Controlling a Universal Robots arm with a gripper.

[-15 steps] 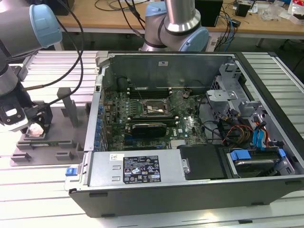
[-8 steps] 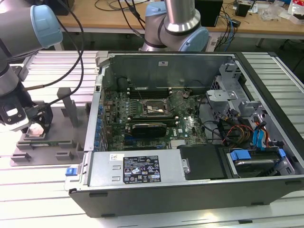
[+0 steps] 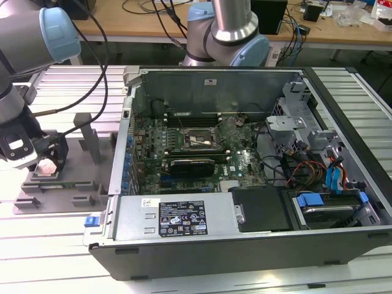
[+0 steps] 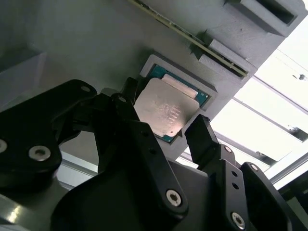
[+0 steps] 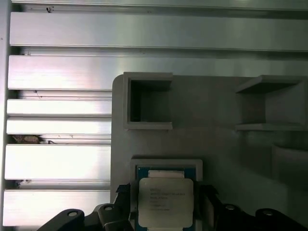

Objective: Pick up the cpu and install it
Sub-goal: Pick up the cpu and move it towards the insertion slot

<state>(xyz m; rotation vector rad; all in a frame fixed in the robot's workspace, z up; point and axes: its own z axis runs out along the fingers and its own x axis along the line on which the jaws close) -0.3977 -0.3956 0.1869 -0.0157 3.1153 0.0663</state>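
**Item 1: gripper** [image 4: 165,109]. Its black fingers [image 4: 204,139] are spread apart, one on each side of the chip, and they grip nothing. In the first wrist view you can see a gap between each fingertip and the chip's edge. You cannot tell whether the fingertips touch the tray surface.

**Item 2: cpu** [image 5: 166,202]. This is a flat square chip with a pale silvery top on a green board. It lies flat in a raised square pocket [image 5: 166,162] of the tray, directly between the fingers.
- Hidden: in the second wrist view one finger covers one corner of the chip.
- Cut off: in the first wrist view the picture's border cuts off one edge of the chip.
- The print on its top is too small to make out.

**Item 3: tray** [image 5: 216,110]. Made of grey plastic, with open box-shaped slots past the chip's pocket. In the exterior view the gripper stands over the tray end towards the exterior view's left. What lies under it there is hard to make out.

**Item 4: table** [image 5: 57,72]. Ribbed aluminium slats that run under the tray and beyond it.

**Item 5: computer case** [image 3: 245,245]. It lies open just beside the tray, on the exterior view's right. Its dark square socket [image 3: 197,139] on the board is well apart from the tray.

**Item 6: arm** [image 3: 24,37]. A grey tube with a blue cap above the tray, cut off at the frame edge.
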